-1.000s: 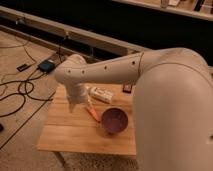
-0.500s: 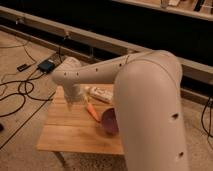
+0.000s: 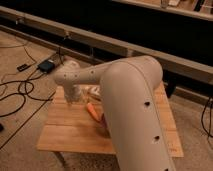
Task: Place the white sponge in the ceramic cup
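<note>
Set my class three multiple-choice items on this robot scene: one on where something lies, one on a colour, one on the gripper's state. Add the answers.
1. Where does the orange stick lie?
A. on the wooden table
B. on the floor
C. on the rear ledge

2. What colour is the robot arm?
A. black
B. off-white
C. blue

3. How is the gripper?
A. shut on the stick
B. open, holding nothing
C. shut on a cable

Answers:
1 A: the stick rests on the boards beside the arm.
2 B: its shell is pale cream all over.
3 B: the gripper hangs over the table's back left part, next to the white sponge, which lies on the table.
</note>
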`<state>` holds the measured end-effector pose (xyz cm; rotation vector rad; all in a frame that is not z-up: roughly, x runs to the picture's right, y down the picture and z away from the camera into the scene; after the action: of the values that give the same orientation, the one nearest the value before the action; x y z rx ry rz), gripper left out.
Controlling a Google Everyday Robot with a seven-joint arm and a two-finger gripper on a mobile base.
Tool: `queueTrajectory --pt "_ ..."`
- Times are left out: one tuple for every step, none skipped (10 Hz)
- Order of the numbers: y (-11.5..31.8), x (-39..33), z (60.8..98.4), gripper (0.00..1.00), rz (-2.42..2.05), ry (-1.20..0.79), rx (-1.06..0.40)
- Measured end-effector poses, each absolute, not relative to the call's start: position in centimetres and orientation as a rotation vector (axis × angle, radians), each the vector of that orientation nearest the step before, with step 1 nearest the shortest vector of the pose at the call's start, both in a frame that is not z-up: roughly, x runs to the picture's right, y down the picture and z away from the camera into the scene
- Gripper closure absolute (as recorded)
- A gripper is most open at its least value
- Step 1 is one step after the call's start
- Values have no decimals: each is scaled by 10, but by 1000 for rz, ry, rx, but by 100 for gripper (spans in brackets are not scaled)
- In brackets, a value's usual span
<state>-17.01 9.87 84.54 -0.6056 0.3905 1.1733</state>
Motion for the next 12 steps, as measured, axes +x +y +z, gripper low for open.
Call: queueTrajectory --pt "95 -173 853 35 1170 380 -609" --pt "90 -178 862 35 1163 367 -610" --pt "83 -181 870 35 1154 354 -608" --pt "78 -181 875 35 1146 349 -605" --pt "69 -180 884 35 1137 343 -602" --pt "63 -180 889 35 1131 336 -599" --pt "56 -181 896 35 1122 328 -595" --pt "50 -180 905 35 1113 321 -594" --pt "47 -179 911 35 1109 313 -597" --pt "45 -180 917 35 1102 307 -603" --pt "46 -181 922 35 1093 301 -613" --pt "47 -182 927 35 1088 299 -622"
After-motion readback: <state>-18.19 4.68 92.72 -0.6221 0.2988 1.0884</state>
